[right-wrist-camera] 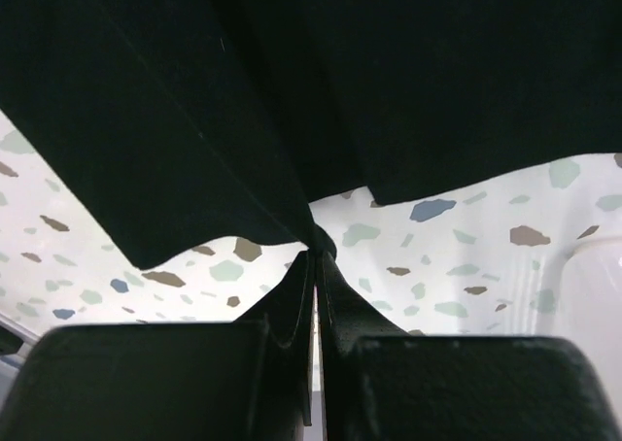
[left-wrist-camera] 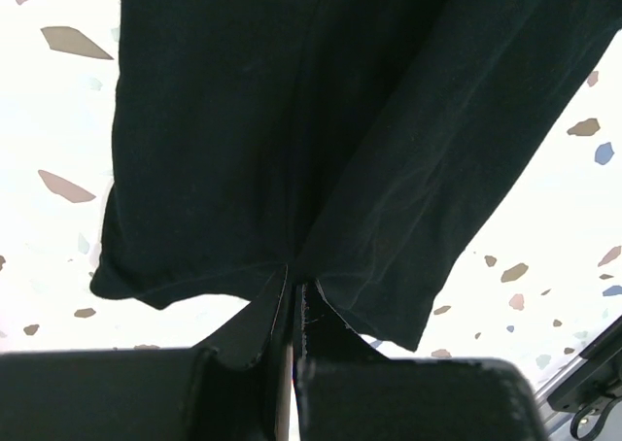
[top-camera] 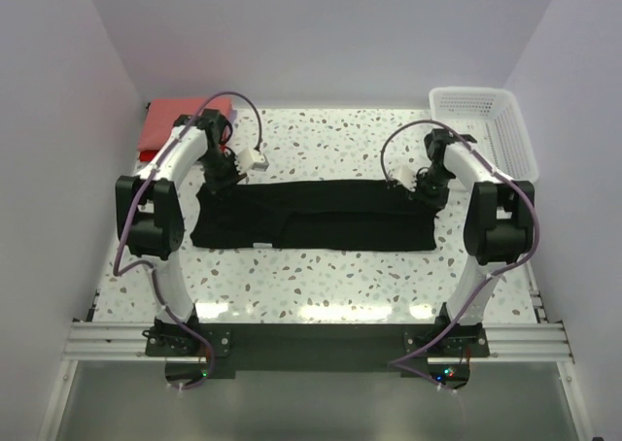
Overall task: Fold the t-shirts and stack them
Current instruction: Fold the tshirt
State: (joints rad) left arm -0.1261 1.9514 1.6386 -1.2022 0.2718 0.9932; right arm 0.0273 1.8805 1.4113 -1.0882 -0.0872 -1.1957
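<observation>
A black t-shirt (top-camera: 311, 218) lies stretched out sideways across the middle of the speckled table. My left gripper (top-camera: 222, 177) is shut on its far left edge; in the left wrist view the black cloth (left-wrist-camera: 311, 120) hangs from the pinched fingertips (left-wrist-camera: 293, 284). My right gripper (top-camera: 426, 185) is shut on the shirt's far right edge, with the cloth (right-wrist-camera: 292, 91) bunched at its tips (right-wrist-camera: 318, 250) above the table. A coral-red t-shirt (top-camera: 167, 120) lies folded at the back left corner.
A white lattice basket (top-camera: 486, 130) stands at the back right, close to the right arm. White walls close in the table on three sides. An aluminium rail (top-camera: 311, 339) with both arm bases runs along the near edge.
</observation>
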